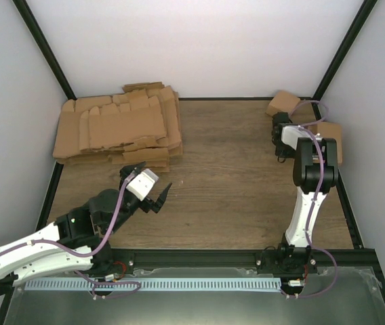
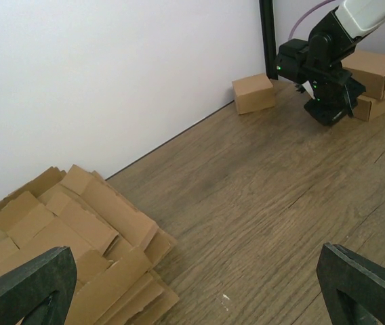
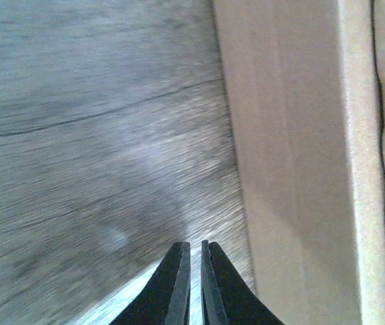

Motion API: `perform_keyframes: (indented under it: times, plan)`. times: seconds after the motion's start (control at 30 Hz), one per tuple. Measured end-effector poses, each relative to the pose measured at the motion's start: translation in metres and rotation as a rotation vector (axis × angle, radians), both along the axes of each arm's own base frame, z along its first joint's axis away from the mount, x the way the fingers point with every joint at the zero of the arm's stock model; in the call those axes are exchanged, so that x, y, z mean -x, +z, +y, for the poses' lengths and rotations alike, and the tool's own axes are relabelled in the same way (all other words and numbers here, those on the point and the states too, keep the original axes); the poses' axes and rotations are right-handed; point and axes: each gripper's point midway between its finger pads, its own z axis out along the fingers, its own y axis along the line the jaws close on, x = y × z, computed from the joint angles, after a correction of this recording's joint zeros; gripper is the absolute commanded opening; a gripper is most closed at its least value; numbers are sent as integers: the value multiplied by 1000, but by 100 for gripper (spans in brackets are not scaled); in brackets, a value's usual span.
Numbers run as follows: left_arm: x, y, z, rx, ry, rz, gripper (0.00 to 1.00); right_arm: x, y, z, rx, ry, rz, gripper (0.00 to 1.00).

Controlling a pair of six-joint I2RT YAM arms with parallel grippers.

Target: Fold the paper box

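Partly cut off, paper box (image 3: 294, 135) beside R hand (image 3: 194, 249) pinched closed, empty, L hand (image 2: 196, 267) spread wide, empty.

The desk (image 1: 247, 176) shows brown wood grain; the cardboard blanks (image 1: 121, 128) and paper box (image 3: 294, 135) are plain tan; the right pincer (image 3: 194, 247) is black.

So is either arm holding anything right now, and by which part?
Nothing is held. The left jaws stand wide open and empty; the right jaws are shut on nothing, beside a folded box.
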Motion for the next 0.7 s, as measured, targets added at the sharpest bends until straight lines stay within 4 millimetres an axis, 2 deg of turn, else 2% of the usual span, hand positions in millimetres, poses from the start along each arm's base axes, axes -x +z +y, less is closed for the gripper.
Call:
perform_keyframes:
  times: [0.17, 0.27, 0.37, 0.47, 0.5, 0.53, 0.6, 0.63, 0.67, 0.7]
  plan:
    - [0, 0, 0, 1, -4, 1, 100, -9, 11, 33, -25, 72, -31, 7]
    - [1, 0, -1, 3, -7, 3, 100, -15, 28, 66, -57, 140, -74, 9]
    - [1, 0, -1, 11, -9, 8, 100, -23, 61, 110, -108, 238, -166, 12]
    - [1, 1, -2, 23, -8, 17, 100, -26, 99, 155, -193, 345, -297, 20]
    - [1, 1, -2, 26, -7, 20, 100, -24, 110, 169, -228, 384, -336, 26]
    - [1, 2, -2, 33, -4, 24, 100, -22, 119, 182, -264, 425, -376, 37]
    - [-1, 2, -2, 42, 8, 33, 100, -11, 129, 202, -340, 499, -434, 65]
    - [-3, 2, -1, 47, 16, 40, 100, -3, 132, 210, -383, 537, -461, 87]
    - [-5, 1, 0, 54, 27, 47, 100, 3, 132, 213, -410, 554, -480, 98]
    - [-7, 0, 1, 60, 40, 56, 100, 10, 132, 216, -438, 569, -499, 100]
